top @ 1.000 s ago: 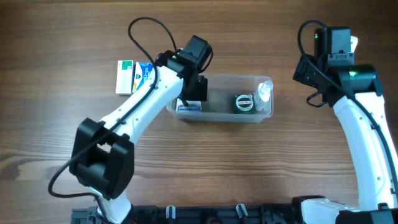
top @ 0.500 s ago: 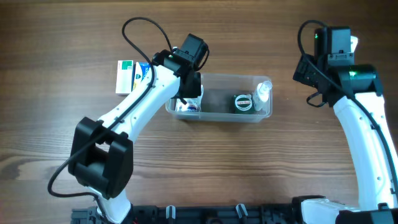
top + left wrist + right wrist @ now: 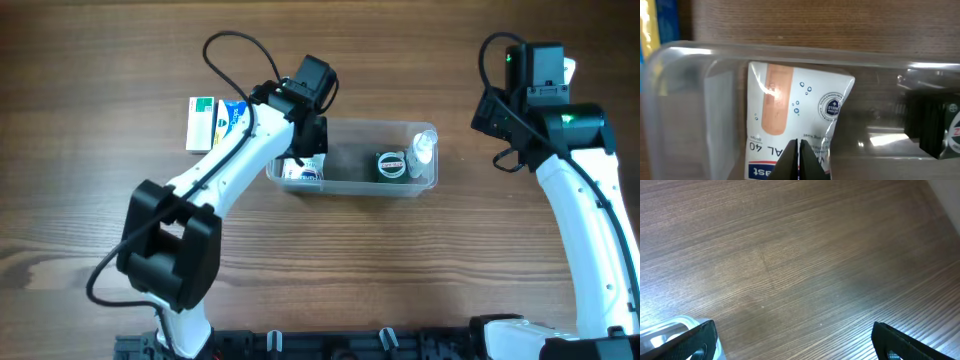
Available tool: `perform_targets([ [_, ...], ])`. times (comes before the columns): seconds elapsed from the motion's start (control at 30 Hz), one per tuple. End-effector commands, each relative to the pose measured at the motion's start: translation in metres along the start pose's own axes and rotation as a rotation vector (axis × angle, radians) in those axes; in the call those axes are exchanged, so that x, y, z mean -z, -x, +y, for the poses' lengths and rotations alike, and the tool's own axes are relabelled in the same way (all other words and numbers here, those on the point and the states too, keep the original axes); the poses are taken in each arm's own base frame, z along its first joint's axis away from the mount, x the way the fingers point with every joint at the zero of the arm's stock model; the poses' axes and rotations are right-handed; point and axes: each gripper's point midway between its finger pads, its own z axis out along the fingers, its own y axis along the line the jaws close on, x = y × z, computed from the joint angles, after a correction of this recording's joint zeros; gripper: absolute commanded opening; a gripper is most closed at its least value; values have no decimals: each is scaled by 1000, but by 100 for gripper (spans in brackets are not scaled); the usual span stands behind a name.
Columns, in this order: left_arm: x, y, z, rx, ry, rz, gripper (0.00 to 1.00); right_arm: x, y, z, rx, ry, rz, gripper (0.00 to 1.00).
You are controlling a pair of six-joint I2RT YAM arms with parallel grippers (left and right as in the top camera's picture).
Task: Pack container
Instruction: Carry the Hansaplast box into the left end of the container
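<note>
Nearest: left hand (image 3: 799,161) clenched, no gap between the tips, resting on a plaster box (image 3: 790,100). Shifted slightly left within the last second, nudging along the container (image 3: 350,188), mid-desk (image 3: 400,280); box now inside its left end, likely packed. Clear, shallow, round-cornered, also holding a small dark box and small bottle (image 3: 424,148). Farthest right: right hand (image 3: 795,345) released, wide apart.

Both arms are built of smooth white shells joined by black housings. The left arm (image 3: 225,165) carries a bulky black block (image 3: 165,250) at the lower left of the overhead view and a looping black cable (image 3: 225,42) near its wrist. The right arm (image 3: 590,230) shows a green light (image 3: 567,120) on its black upper section. The left hand (image 3: 799,162) has black tapered fingertips; the right hand (image 3: 795,336) has black, angular ones.
</note>
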Motion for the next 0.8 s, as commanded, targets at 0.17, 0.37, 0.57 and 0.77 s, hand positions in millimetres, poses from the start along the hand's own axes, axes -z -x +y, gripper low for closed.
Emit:
perform_targets([
  [0.17,-21,-14,-1,8,-13,83,4,2,6,-3,3,-16,-17,100],
  [0.37,-26,-19,-3,8,-30,100,4,2,6,-3,3,-16,-17,100],
  [0.57,-47,-32,3,8,-29,105,4,2,6,-3,3,-16,-17,100],
  [0.77,-47,-29,2,10,-34,96,4,2,6,-3,3,-16,-17,100],
])
